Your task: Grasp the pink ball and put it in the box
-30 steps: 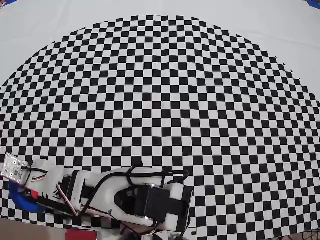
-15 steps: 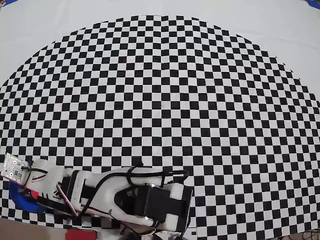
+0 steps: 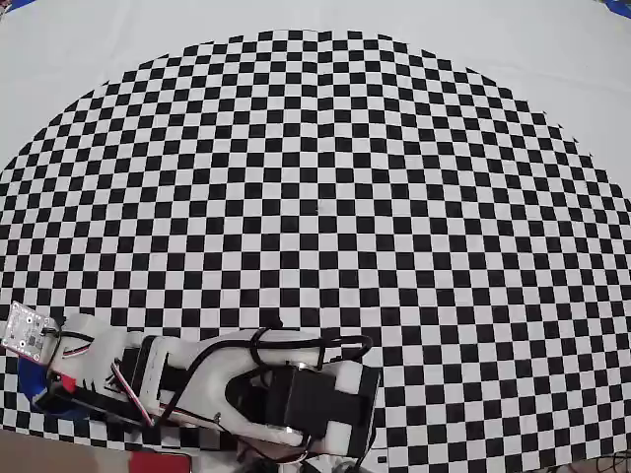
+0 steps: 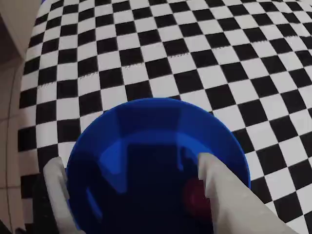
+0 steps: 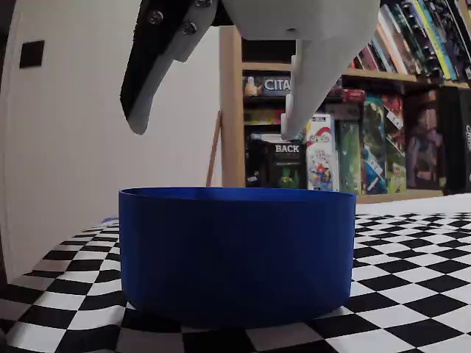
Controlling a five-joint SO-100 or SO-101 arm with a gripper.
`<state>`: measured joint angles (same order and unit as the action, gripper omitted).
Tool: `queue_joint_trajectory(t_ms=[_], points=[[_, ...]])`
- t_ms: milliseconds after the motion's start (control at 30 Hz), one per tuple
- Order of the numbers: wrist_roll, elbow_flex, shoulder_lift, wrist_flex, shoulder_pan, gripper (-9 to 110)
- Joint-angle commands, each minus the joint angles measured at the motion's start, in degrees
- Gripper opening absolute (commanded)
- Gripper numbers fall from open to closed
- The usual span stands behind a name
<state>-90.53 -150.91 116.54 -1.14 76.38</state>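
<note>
When one looks down from the overhead view, the white arm (image 3: 246,389) lies along the lower edge of the checkered mat (image 3: 325,207), reaching toward the lower left corner. Only a small blue part of the box (image 3: 39,399) shows there, under the end of the arm, and the pink ball is not visible in this view.

In the wrist view, the box (image 4: 146,122) fills the lower middle of the picture, standing on the checkered mat (image 4: 195,48) near its left edge. The gripper (image 4: 131,192) is above the box with its two white fingers spread wide: one finger (image 4: 56,183) is over the left rim and the other (image 4: 219,190) is over the right part of the inside. Between them is only empty space, so the gripper holds nothing. The pink ball (image 4: 195,197) lies inside the box, on its floor, just beside the right finger (it looks dark red in the shadow, partly hidden by that finger).

In the fixed view, the box (image 5: 235,254) stands on the mat in the foreground. The gripper (image 5: 213,132) hangs above its rim, clear of it, with the fingers far apart and nothing between them. The ball is hidden behind the blue wall. A bookshelf (image 5: 346,118) stands in the background.
</note>
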Motion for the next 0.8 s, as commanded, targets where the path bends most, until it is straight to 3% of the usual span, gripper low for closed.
queue_joint_trajectory(t_ms=[0, 467, 767], points=[[0.2, 2.5, 1.0, -0.4, 0.6, 32], [0.5, 2.5, 11.7, -2.9, -5.9, 31], [6.2, 2.5, 20.9, -5.2, -14.2, 27]])
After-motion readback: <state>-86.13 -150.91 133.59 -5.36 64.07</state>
